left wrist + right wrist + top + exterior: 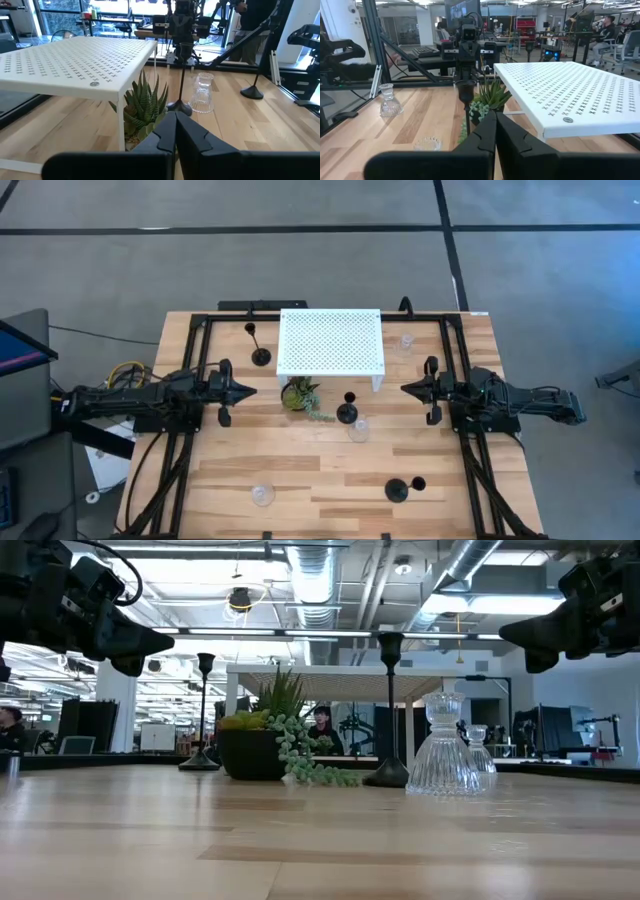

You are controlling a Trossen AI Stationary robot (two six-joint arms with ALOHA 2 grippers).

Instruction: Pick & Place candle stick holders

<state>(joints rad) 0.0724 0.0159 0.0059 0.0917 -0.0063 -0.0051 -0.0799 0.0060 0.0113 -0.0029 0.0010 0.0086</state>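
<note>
Beside stand, plant, black holder

Both arms are showing matte black, angular housings, the left arm and right arm each tapering into two pointed dark fingers.

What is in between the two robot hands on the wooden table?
In the high view, between the shut left gripper and shut right gripper sit a small green potted plant, a black candle stick holder and the white perforated stand's near edge.
</note>
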